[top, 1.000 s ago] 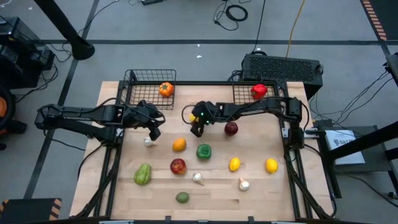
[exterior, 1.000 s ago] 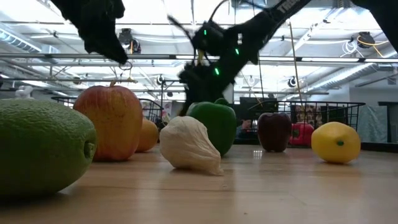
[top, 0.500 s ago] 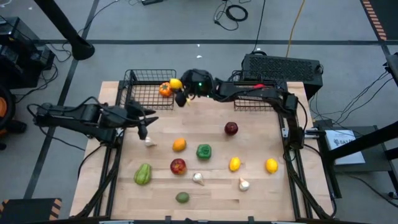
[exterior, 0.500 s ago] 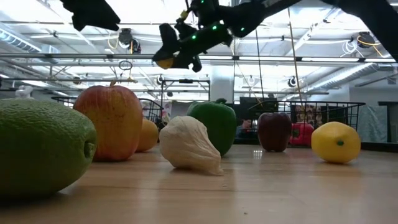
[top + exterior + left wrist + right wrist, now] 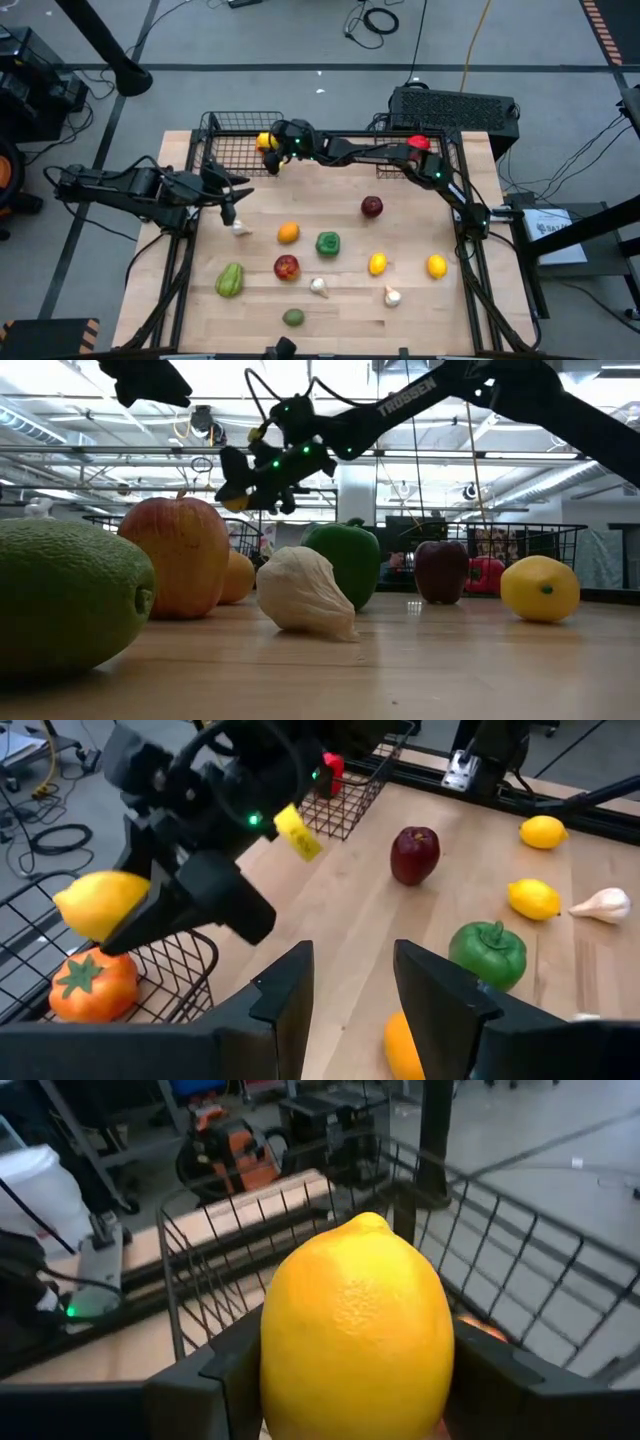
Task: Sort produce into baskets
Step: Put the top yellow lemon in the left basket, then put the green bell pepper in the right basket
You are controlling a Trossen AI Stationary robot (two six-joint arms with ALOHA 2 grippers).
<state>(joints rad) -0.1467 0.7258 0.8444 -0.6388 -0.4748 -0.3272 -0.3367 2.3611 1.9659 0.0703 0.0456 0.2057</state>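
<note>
My right gripper (image 5: 270, 145) reaches across to the left wire basket (image 5: 228, 152) and is shut on a yellow lemon (image 5: 355, 1330), held above the orange tomato (image 5: 88, 986) that lies in that basket. A red pepper (image 5: 417, 146) lies in the right basket (image 5: 395, 160). My left gripper (image 5: 352, 995) is open and empty above the table's left part, near a garlic bulb (image 5: 241, 228). An orange (image 5: 288, 233), a green pepper (image 5: 327, 242), a red apple (image 5: 286, 267) and more produce lie on the table. My right gripper pinches the lemon's two long sides (image 5: 275, 1335) between its two fingers (image 5: 215, 1370). In the left wrist view the lemon (image 5: 100, 902) sits at the fingers' free ends. The fingers come from the table's right, slanting down. The lemon is lifted clear, over the left basket.
A dark red apple (image 5: 371, 207) lies on the table's far half; two lemons (image 5: 377, 263) (image 5: 436, 265), two more garlic bulbs (image 5: 318, 287) (image 5: 392, 296) and green pieces (image 5: 229, 280) (image 5: 293, 317) lie on the table's near half. A black vented box (image 5: 455, 105) stands behind the right basket.
My right gripper has carried the lemon up from the table's middle toward the far left, to above the left basket. My left gripper has drawn back a little toward the table's left edge and risen.
</note>
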